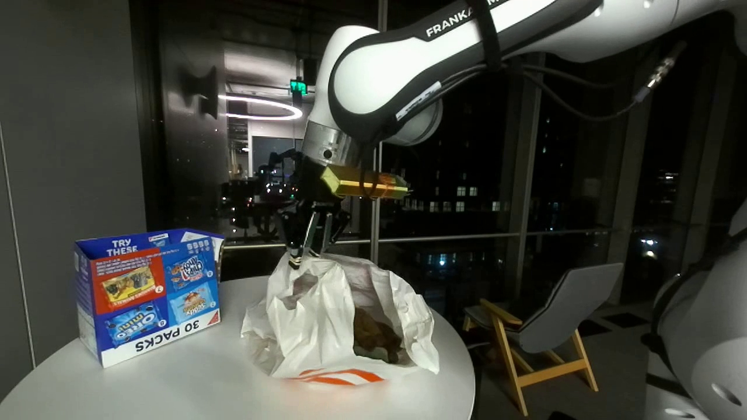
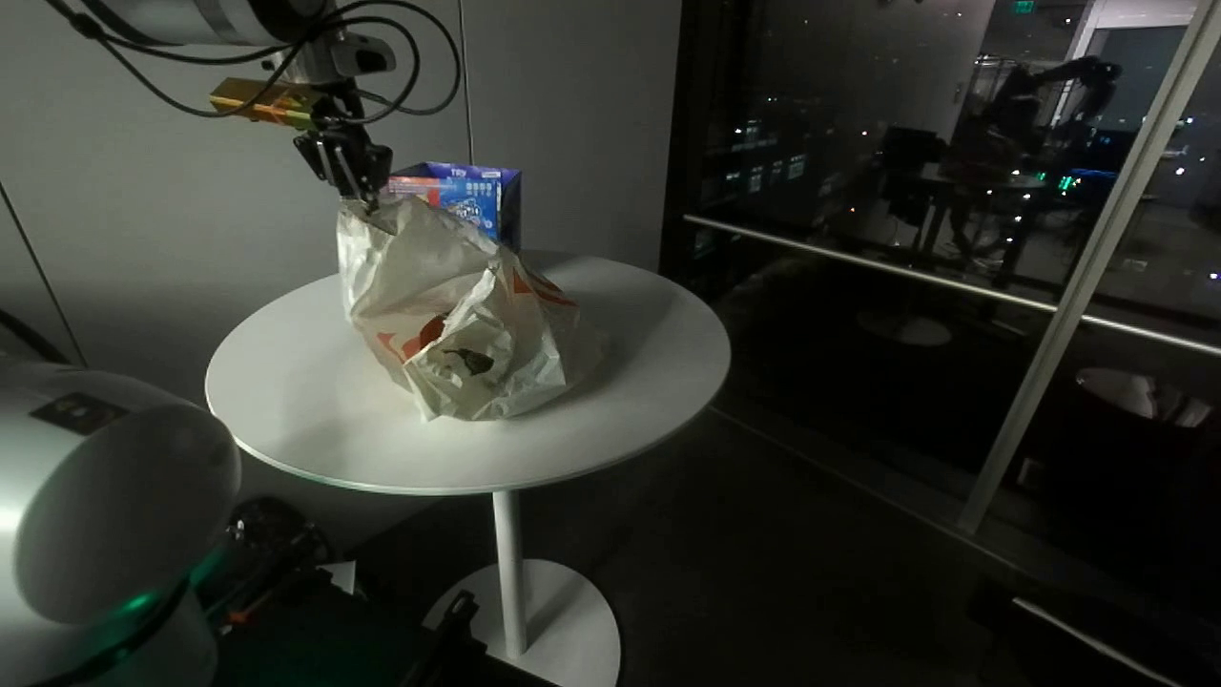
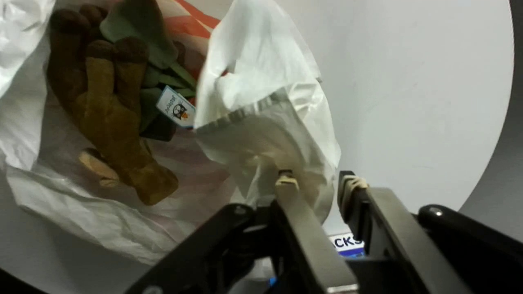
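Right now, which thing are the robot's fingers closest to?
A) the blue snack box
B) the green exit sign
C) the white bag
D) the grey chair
C: in both exterior views the fingers are right at the top edge of the white bag.

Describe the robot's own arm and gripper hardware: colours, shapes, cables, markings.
White, rounded-segment robot arm with black trim and white FRANKA lettering. Thin black cables loop alongside. A silver metal cylindrical flange and an amber-yellow block sit above the black, angular gripper. Its fingers carry grey metal strips; pale bands wrap the dark fingertips.
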{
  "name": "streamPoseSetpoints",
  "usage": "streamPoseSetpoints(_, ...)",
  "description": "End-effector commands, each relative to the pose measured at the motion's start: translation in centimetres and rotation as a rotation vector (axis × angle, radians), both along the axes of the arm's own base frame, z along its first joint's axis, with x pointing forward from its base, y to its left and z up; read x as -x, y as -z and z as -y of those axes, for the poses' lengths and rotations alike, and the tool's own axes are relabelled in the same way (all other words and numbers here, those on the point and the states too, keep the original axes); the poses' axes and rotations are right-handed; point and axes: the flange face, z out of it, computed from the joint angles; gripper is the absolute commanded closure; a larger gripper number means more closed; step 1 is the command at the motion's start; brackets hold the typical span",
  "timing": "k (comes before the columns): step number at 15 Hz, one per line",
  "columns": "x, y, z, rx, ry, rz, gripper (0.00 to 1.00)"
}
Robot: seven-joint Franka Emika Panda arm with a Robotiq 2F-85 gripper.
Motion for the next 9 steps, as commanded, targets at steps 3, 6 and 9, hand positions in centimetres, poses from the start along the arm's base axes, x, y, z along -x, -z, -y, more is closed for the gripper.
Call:
streamPoseSetpoints(3, 1.0, -0.4, 1.8, 0.032, 0.126, -0.127, 0.17)
streamPoseSetpoints(6, 2.5, -2.0, 3.1, 0.018, 0.215, -0.106, 0.00)
streamPoseSetpoints(9, 3.5, -3.0, 4.3, -0.001, 0.276, -0.132, 0.00)
